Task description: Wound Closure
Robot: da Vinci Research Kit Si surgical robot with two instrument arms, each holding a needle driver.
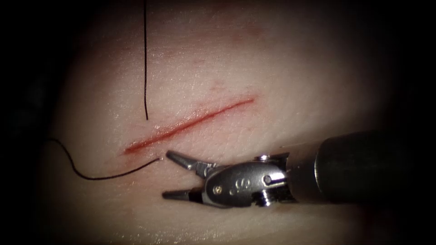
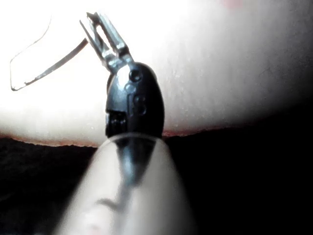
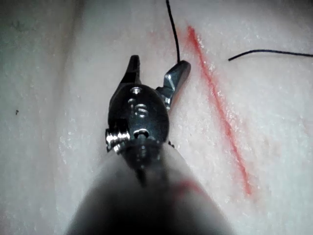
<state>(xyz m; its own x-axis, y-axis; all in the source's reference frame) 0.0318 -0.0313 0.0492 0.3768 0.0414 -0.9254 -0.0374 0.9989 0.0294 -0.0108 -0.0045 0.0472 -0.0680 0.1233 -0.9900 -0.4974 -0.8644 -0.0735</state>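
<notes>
Black thread (image 1: 106, 175) lies beside the cut (image 1: 188, 125); right tool (image 1: 175, 176) — jaws apart, empty; left tool (image 2: 100, 32) holds the needle (image 2: 54, 68).

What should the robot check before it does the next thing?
1. Right tool free to grab: ok, jaws open, holding nothing, right of the cut.
2. Cut closed: not ok, it lies open with no stitch across it.
3. Short thread within reach: ok, it goes into the skin beside the right tool's upper jaw.
4. Long thread out of the way: ok, it goes into the skin above the cut.
5. Needle found: ok, the thin curved piece at the left tool is the needle.
</notes>
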